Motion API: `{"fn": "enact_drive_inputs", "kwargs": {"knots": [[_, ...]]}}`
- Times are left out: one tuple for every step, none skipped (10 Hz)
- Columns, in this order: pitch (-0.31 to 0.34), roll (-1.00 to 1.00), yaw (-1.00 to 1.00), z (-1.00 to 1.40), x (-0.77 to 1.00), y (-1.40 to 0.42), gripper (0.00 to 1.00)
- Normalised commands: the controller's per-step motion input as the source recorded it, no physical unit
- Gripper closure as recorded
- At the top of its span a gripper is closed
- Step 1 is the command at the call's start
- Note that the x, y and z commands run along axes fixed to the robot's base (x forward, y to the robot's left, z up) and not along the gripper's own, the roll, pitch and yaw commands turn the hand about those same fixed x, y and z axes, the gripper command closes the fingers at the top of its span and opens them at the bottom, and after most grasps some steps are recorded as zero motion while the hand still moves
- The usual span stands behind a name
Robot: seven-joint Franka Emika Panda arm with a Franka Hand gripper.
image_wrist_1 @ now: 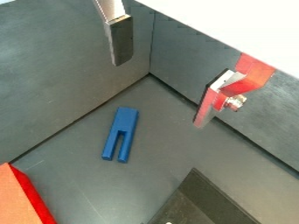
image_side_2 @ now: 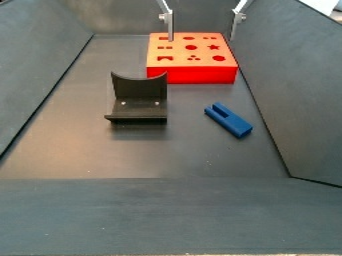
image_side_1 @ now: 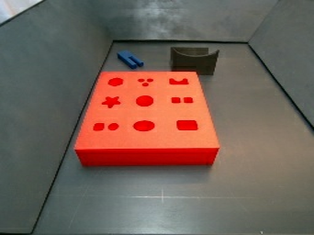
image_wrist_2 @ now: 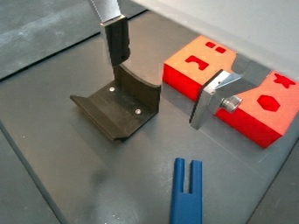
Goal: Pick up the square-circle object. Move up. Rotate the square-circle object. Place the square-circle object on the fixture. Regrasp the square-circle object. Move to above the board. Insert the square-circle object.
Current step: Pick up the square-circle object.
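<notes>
- Plastic-looking bright blue square-circle object (image_side_2: 227, 119), an elongated peg with two side-by-side prongs, is lying flat on the matte dark floor, beside the dark grey fixture (image_side_2: 138, 98) and apart from it.
- The large red-orange board (image_side_1: 143, 114) is showing darker cut-outs: star, circles, squares.
- The gripper (image_wrist_2: 170, 74) is hanging released and empty; its flat silver fingers (image_wrist_1: 121, 37) are standing wide apart.
- One side view is showing only the finger tips (image_side_2: 167, 17); the other is not showing the gripper.
- No writing is readable.
</notes>
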Motion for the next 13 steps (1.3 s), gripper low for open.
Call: {"fn": "enact_drive_inputs", "kwargs": {"knots": [[0.000,-0.02,0.71,-0.57,-0.12,-0.15,0.00],[0.050,0.15,0.89,-0.93,-0.09,-0.26,0.00],[0.057,0.13,0.96,-0.90,0.00,-0.24,0.00],[0.044,0.08,1.00,-0.93,0.00,-0.08,0.00],[0.000,0.09,1.00,-0.99,-0.06,-0.04,0.00],[-0.036,0.00,0.79,-1.00,-0.45,0.05,0.00],[-0.051,-0.17,0.39,-0.69,-0.71,0.00,0.00],[-0.071,-0.25,0.33,-0.57,-0.69,0.00,0.00],[-0.090,-0.26,0.29,-0.53,-0.69,0.00,0.00],[-0.116,-0.27,0.30,-0.49,-0.69,0.00,0.00],[-0.091,-0.28,0.28,-0.50,-0.53,0.00,0.00],[0.000,-0.22,0.05,-0.66,0.00,-0.01,0.00],[0.020,-0.19,0.00,-0.71,0.25,-0.06,0.00]]}}
